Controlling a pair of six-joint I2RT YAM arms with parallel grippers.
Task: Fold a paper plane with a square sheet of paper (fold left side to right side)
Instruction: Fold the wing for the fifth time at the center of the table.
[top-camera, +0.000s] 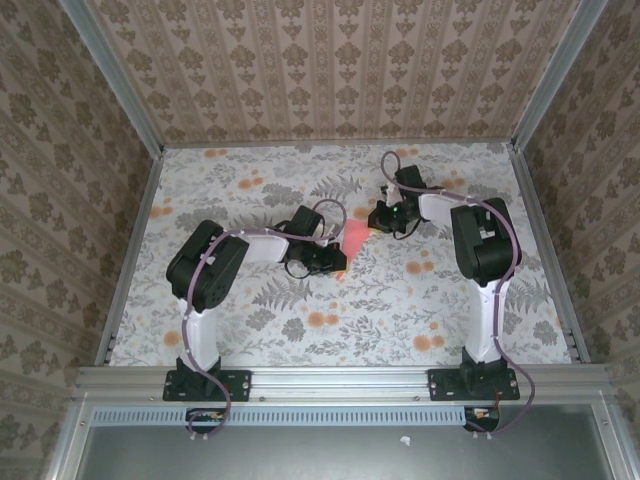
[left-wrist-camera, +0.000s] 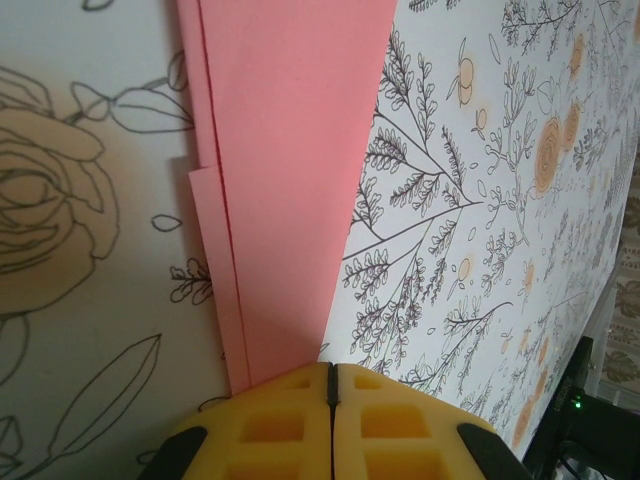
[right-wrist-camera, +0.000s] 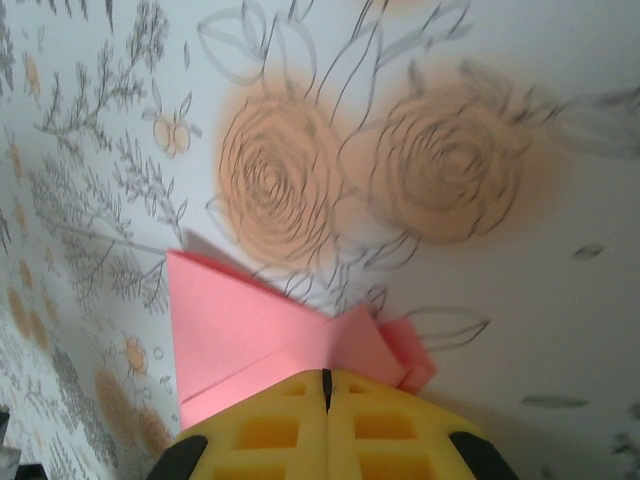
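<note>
Yellow pads (left-wrist-camera: 270, 430) of the left claw (left-wrist-camera: 333, 388) meet tightly at the narrow end of the folded pink paper (left-wrist-camera: 290, 180), which lies on the flower-print table (left-wrist-camera: 480, 250) near its middle. Opposite, the right claw (right-wrist-camera: 325, 388), also closed, covers the paper's other end. Whether the 2 claws pinch it or merely press down is unclear.

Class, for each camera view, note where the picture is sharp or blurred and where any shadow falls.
Top external: light is even and soft, no glare; the folded salmon-pink paper is small yet distinct. Left wrist: the paper is sharp, the large rose print at left soft. Right wrist: the two orange roses are blurred; a faint shadow lies beside the yellow right gripper.
</note>
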